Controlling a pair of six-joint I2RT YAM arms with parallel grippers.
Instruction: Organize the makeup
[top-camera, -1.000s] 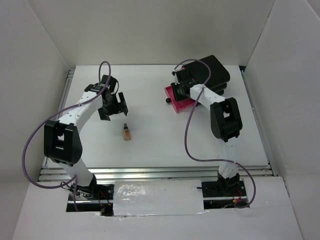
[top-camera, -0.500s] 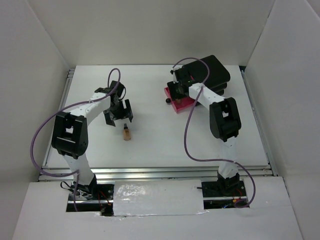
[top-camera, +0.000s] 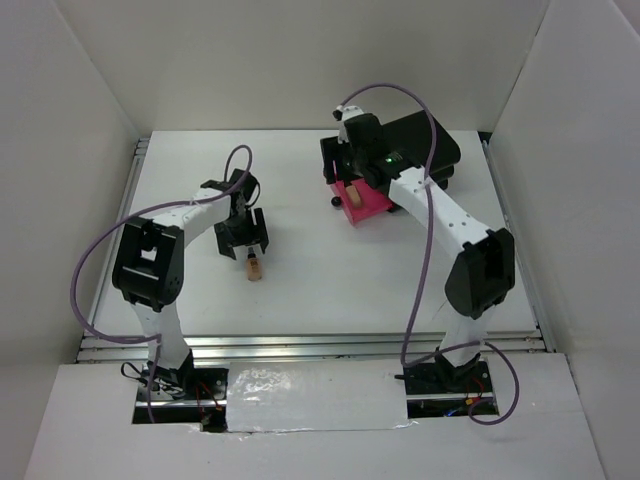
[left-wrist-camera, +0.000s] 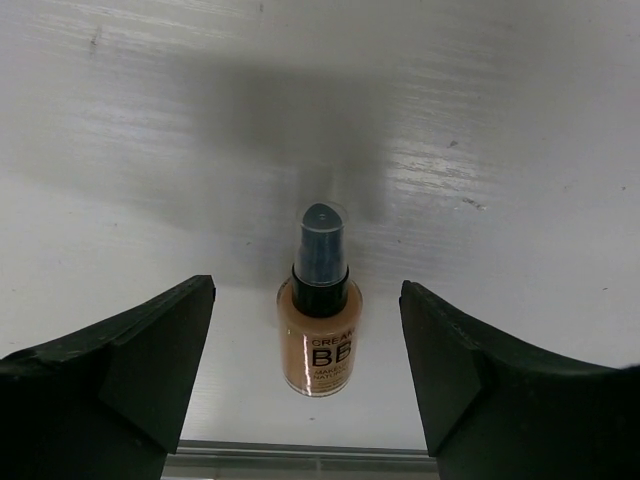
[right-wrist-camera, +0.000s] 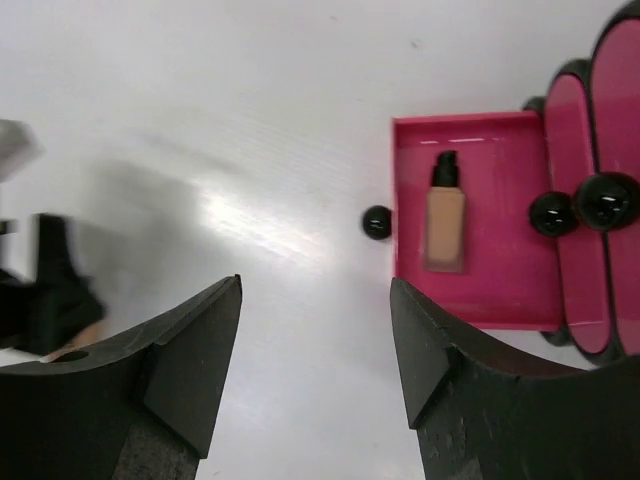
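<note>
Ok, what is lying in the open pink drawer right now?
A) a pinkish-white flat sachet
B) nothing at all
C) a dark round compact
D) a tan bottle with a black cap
D: the right wrist view shows a tan bottle with a black cap lying flat inside the open pink drawer, with nothing else in it.

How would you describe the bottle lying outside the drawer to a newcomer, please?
Find the left half of the white table, by the left arm's open gripper. A small tan bottle with a black cap lies there alone, printed BB; the other bottle lies in the pink drawer.
</note>
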